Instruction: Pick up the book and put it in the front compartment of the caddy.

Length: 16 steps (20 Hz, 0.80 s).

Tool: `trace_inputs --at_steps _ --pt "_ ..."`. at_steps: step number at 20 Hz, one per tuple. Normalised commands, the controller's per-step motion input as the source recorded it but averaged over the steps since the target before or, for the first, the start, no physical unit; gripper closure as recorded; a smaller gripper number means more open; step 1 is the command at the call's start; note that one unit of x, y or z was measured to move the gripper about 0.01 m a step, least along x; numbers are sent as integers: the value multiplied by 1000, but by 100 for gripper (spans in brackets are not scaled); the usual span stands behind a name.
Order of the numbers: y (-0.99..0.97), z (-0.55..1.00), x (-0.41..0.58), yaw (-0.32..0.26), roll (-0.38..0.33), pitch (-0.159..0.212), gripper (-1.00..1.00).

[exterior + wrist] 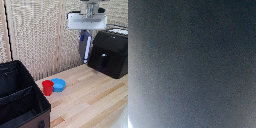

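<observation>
The gripper [85,35] hangs high at the back of the table, next to the black appliance, and is shut on the book [84,46]. The navy book hangs edge-on below the fingers, clear of the tabletop. In the wrist view the book's dark blue cover [193,60] fills nearly the whole frame, and the fingers are not visible. The caddy [44,102], a black fabric box with upright walls, stands at the exterior view's lower left, far from the gripper. A divider crosses it, and a long section [20,107] lies between that divider and the near outer wall.
A red cup [47,88] and a small blue bowl [59,84] stand side by side on the wooden table [90,95], just beyond the caddy's corner. A glossy black appliance [109,52] stands at the back right. A slatted wall runs behind.
</observation>
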Motion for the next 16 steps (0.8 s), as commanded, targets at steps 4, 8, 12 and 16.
trace_inputs --at_steps 4,8,12,16 --pt "685 258 0 -172 -1 -5 100" --pt "666 290 0 -178 0 -10 100" --pt "534 429 -1 -215 0 -36 100" --pt "524 424 -21 -204 0 -22 100"
